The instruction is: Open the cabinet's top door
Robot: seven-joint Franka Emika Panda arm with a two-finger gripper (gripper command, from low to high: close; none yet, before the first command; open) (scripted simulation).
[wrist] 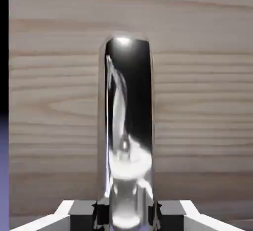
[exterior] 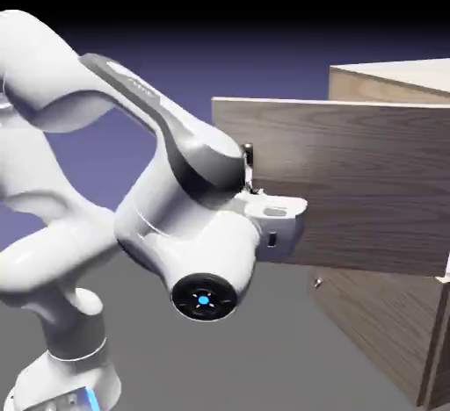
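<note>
No legible txt, no brand, nos. or signs in either pic

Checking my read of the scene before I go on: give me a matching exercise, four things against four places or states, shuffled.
1. top door
2. handle
3. claw
4. lower panel

A. shiny metal, upright in the middle of the hand view
B. closed on the metal bar at the hand view's bottom edge
C. bears a small knob, at the exterior view's lower right
D. wood-grained, swung out from the cabinet

Pairs: 1-D, 2-A, 3-B, 4-C
</note>
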